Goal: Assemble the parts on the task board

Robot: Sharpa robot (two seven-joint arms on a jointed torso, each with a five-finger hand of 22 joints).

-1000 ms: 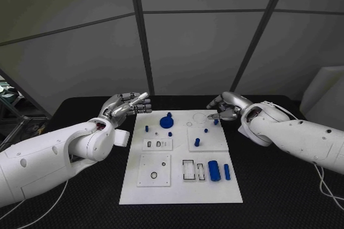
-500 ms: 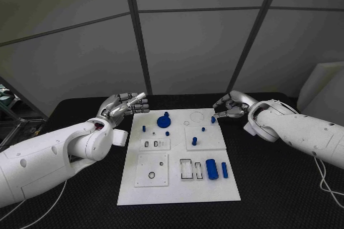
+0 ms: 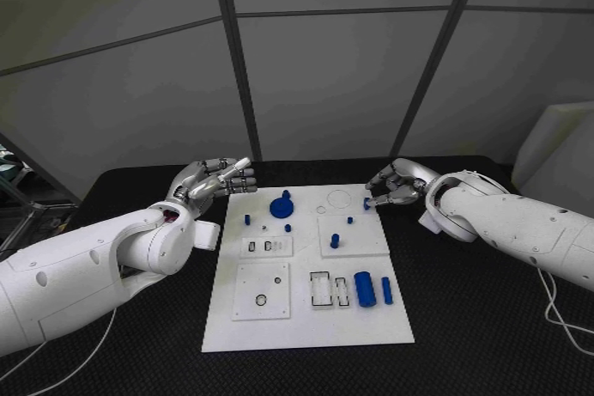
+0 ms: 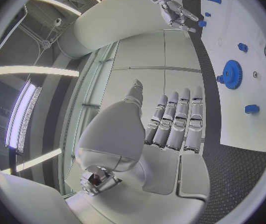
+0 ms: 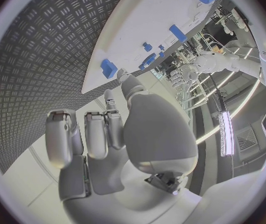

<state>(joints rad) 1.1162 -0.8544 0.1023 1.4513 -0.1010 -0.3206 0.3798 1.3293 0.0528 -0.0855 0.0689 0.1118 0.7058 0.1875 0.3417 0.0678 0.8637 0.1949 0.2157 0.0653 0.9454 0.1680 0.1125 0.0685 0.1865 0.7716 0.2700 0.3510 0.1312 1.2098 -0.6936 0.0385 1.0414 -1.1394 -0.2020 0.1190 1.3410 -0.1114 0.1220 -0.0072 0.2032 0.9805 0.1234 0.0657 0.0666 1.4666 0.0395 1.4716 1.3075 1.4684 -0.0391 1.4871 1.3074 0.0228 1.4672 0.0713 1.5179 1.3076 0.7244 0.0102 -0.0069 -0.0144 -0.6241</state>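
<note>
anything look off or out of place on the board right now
Nothing stands out. The white board lies flat and square on the black table, and the blue parts, like the gear and the cylinder, look tidy and undamaged. Nothing is spilled.

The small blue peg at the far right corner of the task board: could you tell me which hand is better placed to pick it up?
The right hand: its fingertips sit right at the small blue peg. The left hand hovers off the task board's opposite far corner, holding nothing.

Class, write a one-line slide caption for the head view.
Two hands hover at the task board's far corners; blue parts lie unassembled.
</note>
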